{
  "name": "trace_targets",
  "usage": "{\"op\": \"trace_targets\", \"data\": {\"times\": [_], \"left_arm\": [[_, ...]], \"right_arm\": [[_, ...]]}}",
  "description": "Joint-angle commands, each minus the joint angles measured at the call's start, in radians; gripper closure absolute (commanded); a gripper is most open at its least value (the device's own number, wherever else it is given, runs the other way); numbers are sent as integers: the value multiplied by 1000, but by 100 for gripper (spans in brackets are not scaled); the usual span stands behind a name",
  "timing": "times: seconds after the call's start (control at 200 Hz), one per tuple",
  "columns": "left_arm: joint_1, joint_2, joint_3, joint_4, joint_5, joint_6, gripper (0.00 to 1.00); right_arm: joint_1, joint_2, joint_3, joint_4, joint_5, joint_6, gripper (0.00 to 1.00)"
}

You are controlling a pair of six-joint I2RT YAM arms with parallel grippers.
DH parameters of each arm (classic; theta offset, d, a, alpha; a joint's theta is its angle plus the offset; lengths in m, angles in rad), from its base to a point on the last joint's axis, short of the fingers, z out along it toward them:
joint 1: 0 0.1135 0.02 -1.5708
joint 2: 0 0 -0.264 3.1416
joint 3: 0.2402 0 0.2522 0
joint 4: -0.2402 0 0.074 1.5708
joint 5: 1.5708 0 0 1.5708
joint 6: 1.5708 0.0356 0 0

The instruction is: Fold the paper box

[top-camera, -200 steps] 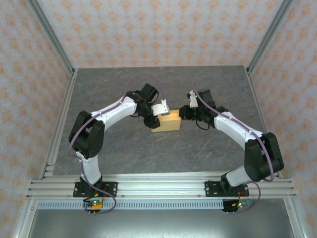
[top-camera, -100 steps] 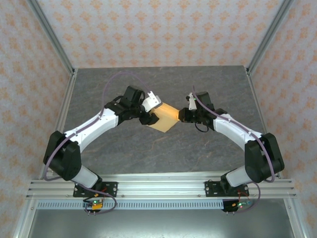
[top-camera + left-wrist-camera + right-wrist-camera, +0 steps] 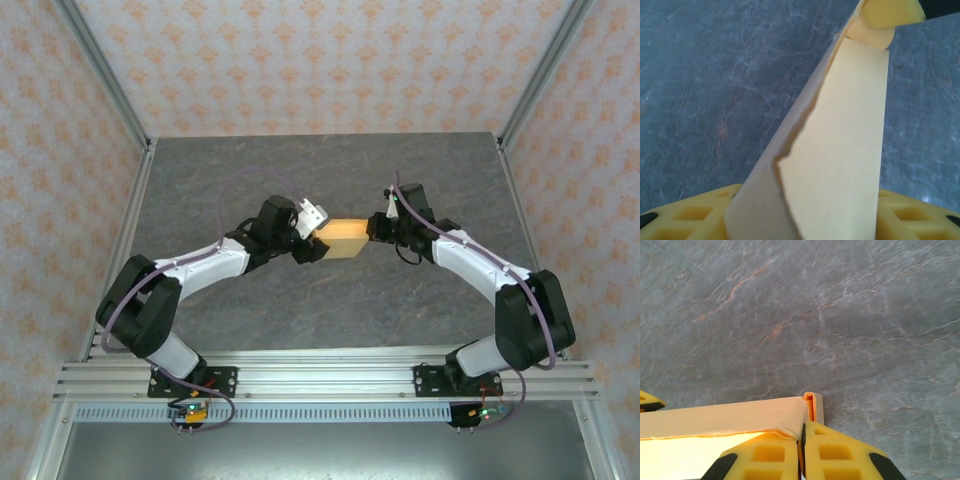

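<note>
The paper box (image 3: 343,238) is a tan-orange partly folded cardboard piece held off the grey table between both arms. My left gripper (image 3: 318,235) spans its left end. In the left wrist view the box (image 3: 840,150) runs away from the camera with a yellow finger (image 3: 690,212) at each side of it. My right gripper (image 3: 372,228) is shut on the box's right end. The right wrist view shows its fingers (image 3: 765,455) pinching a folded edge flap of the box (image 3: 730,417). That gripper's tip (image 3: 890,12) sits at the box's far end.
The grey stone-patterned tabletop (image 3: 330,300) lies beneath. Aluminium frame posts (image 3: 105,90) and patterned walls close in the left, right and back. A rail (image 3: 320,375) carrying both arm bases runs along the near edge.
The left arm has swung and re-posed. The box, tilted diagonally half a second ago, now lies level between the two grippers and shows a narrower face. The right gripper has barely moved.
</note>
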Motion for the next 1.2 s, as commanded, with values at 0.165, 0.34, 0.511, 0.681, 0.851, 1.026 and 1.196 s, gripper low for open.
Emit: {"op": "trace_targets", "data": {"times": [0.165,0.34,0.511,0.681,0.851,1.026,1.196], "left_arm": [[-1,85,-5,262,-74,-40,43],[18,116,-4,275,-29,-39,43],[32,135,12,255,21,-29,43],[45,153,23,247,100,2,46],[56,174,54,207,156,39,48],[64,183,79,151,209,104,51],[80,210,108,114,254,133,53]], "right_arm": [[28,-49,-60,46,28,-13,91],[29,-40,-72,51,48,-32,84],[28,-34,-60,35,82,-70,84],[29,-12,-8,5,115,-94,81],[-2,-40,17,16,125,-125,51],[-104,46,92,11,-47,-182,47],[-114,143,168,-7,-82,-234,54]]}}
